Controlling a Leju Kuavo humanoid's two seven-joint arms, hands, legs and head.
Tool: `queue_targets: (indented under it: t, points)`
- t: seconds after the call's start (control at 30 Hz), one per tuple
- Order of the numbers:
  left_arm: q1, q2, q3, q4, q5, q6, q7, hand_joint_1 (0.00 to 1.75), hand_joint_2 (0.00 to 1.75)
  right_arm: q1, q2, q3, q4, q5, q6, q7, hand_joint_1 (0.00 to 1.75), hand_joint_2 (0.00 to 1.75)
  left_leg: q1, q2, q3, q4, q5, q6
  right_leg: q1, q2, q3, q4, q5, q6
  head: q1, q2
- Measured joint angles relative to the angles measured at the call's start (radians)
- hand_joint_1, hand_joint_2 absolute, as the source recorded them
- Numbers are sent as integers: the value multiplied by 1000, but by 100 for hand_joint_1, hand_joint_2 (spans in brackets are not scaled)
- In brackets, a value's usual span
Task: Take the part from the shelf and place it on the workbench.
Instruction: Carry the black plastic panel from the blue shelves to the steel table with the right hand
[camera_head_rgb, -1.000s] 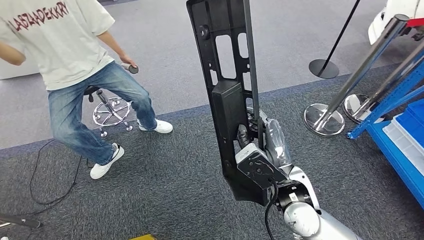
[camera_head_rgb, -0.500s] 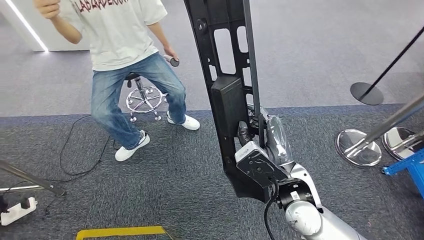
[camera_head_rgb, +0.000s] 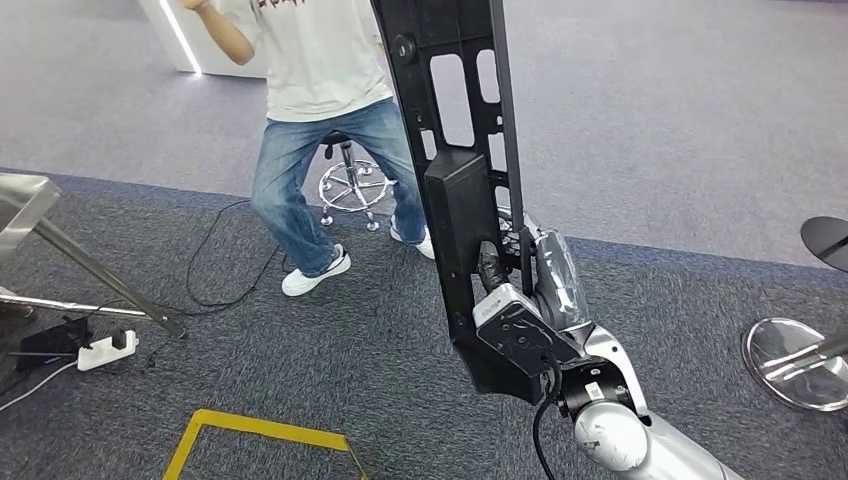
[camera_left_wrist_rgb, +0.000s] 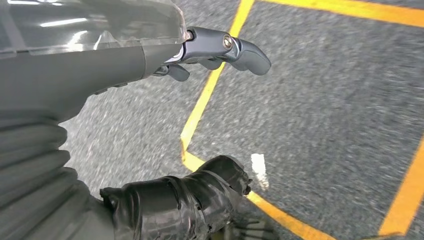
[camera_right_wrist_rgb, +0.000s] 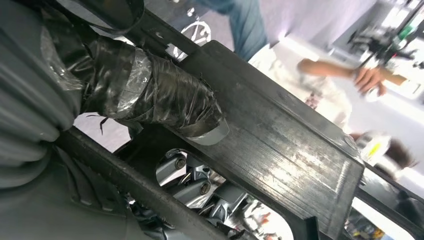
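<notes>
My view has swung left, away from the blue shelf; the right hand (camera_head_rgb: 520, 300) still grips the black part (camera_head_rgb: 455, 160) upright, left hand (camera_left_wrist_rgb: 150, 65) hangs spread, so I am turning toward the workbench

The part (camera_head_rgb: 452, 150) is seen as matt black plastic, faintly scuffed. The right hand (camera_right_wrist_rgb: 150, 100) gripping it is wrapped in glossy, wrinkled black tape. The carpet (camera_head_rgb: 300, 350) appears rough, grey.
</notes>
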Motion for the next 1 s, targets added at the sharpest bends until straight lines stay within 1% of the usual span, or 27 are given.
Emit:
queue_targets:
  t: [0.07,0.1,0.13,0.17,0.2,0.23,0.3,0.33,0.37,0.4,0.43,0.47,0.5,0.53,0.57,0.6,0.63,0.67,0.7,0.73,0.77,0.8,0.87,0.9,0.93,0.97,1.0]
  points:
    - [1,0,0,0,0,0,0,0,175,1,-3,-2,-8,-1,0,0,175,175,-9,44,65,-123,50,11,4,-25,10,-2,-8,4,0,0]
    - [-1,0,0,0,0,0,0,0,175,1,-4,-3,-12,-1,-1,-1,175,175,-16,63,87,-166,60,19,5,-35,14,-4,-11,8,0,0]
    - [-2,0,0,0,0,0,0,0,175,1,-5,-4,-15,-2,-1,-1,175,175,-23,74,98,-188,61,25,7,-46,18,-6,-13,13,1,0]
    - [-2,1,0,0,0,0,0,0,175,1,-6,-4,-17,-2,-1,-1,175,175,-28,71,100,-192,58,31,7,-56,21,-10,-15,18,1,0]
    - [-2,2,0,0,0,0,0,0,175,1,-7,-5,-18,-3,-1,-1,175,175,-30,57,102,-198,59,36,7,-65,26,-14,-17,25,1,0]
    - [0,2,0,0,1,1,0,0,175,1,-8,-5,-20,-3,-1,-1,175,175,-29,45,108,-207,62,41,5,-61,31,-14,-21,30,2,0]
    - [1,3,0,0,1,0,0,0,175,1,-13,-7,-24,-3,0,-1,175,175,-22,22,126,-225,67,54,2,-11,16,32,-49,36,5,0]
    - [0,3,0,0,1,0,0,0,175,1,-16,-8,-26,-3,0,-1,175,175,-19,11,132,-230,68,59,1,23,-12,88,-75,36,7,0]
    - [-3,3,0,0,1,-1,-1,0,175,2,-18,-9,-28,-3,0,0,175,175,-18,-1,134,-231,66,64,1,46,-50,155,-102,36,9,0]
    - [-4,3,0,0,1,-2,-1,0,175,3,-20,-10,-29,-3,0,0,175,175,-18,-15,134,-230,65,66,2,56,-89,217,-122,37,10,0]
    - [-5,3,0,0,0,-3,-2,0,175,5,-22,-10,-29,-3,1,1,175,175,-18,-31,135,-228,63,67,1,59,-117,255,-125,38,10,0]
    - [-5,3,0,0,0,-4,-2,0,175,7,-24,-10,-29,-3,1,2,175,175,-17,-47,135,-225,61,67,0,61,-127,256,-108,40,10,0]
    - [-4,3,0,0,0,-5,-2,0,175,7,-26,-10,-29,-3,2,2,175,175,-16,-64,135,-219,58,64,-3,65,-118,220,-73,42,10,0]
    - [-3,3,0,0,-1,-6,-2,0,175,7,-28,-11,-29,-3,2,2,175,175,-13,-80,134,-210,53,60,-9,81,-95,156,-31,45,10,0]
    - [-3,3,0,0,-2,-6,-3,0,175,7,-29,-11,-30,-3,3,2,175,175,-13,-96,130,-199,47,54,-13,107,-71,94,-3,47,10,0]
    - [-4,3,0,0,-2,-6,-3,0,175,7,-30,-11,-30,-3,5,2,175,175,-11,-111,123,-189,42,48,-18,131,-51,48,14,47,10,0]
    - [-5,3,0,0,-3,-6,-4,0,175,7,-31,-11,-31,-3,6,2,175,175,-10,-125,116,-182,39,40,-18,147,-40,22,17,44,10,0]
    - [-4,3,0,0,-3,-6,-4,0,175,6,-32,-11,-32,-3,7,2,175,175,-8,-139,110,-179,40,33,-16,149,-37,18,11,39,10,0]
    - [-1,3,0,0,-3,-6,-4,0,175,5,-32,-11,-32,-4,9,2,175,175,-5,-152,106,-181,43,27,-15,137,-35,16,13,33,10,0]
    - [2,2,-1,0,-3,-6,-4,0,175,3,-33,-11,-32,-4,10,2,175,175,-2,-152,102,-181,44,22,-14,123,-32,12,14,26,10,0]
    - [5,2,-1,0,-4,-7,-4,0,175,2,-33,-11,-32,-3,11,2,175,175,-3,-134,96,-172,39,17,-14,110,-27,6,16,19,7,0]
    - [5,1,-1,0,-4,-7,-4,0,175,1,-33,-11,-33,-3,12,1,175,175,-5,-103,82,-146,25,13,-14,95,-22,0,17,13,4,0]
    - [0,1,-1,0,-5,-7,-4,0,175,0,-33,-11,-35,-3,13,1,175,175,-7,-33,27,-39,-25,6,-9,66,-13,-7,15,4,-2,0]
    - [-1,1,-1,0,-5,-7,-4,0,175,0,-33,-11,-35,-3,13,1,175,175,-6,-17,-8,24,-48,3,-6,50,-10,-7,13,2,-2,0]
    - [-1,1,-1,0,-5,-7,-4,0,175,1,-33,-11,-35,-3,13,1,175,175,-6,-10,-33,68,-58,2,-4,35,-8,-7,10,1,-2,0]
    - [0,1,-1,0,-5,-7,-4,0,175,1,-33,-11,-35,-3,14,1,175,175,-5,-7,-41,78,-50,3,-2,20,-6,-7,7,0,-2,0]
    - [2,1,-2,0,-5,-7,-3,0,175,1,-33,-11,-35,-3,14,1,175,175,-5,-4,-29,50,-26,5,-1,6,-2,-7,4,0,-2,0]
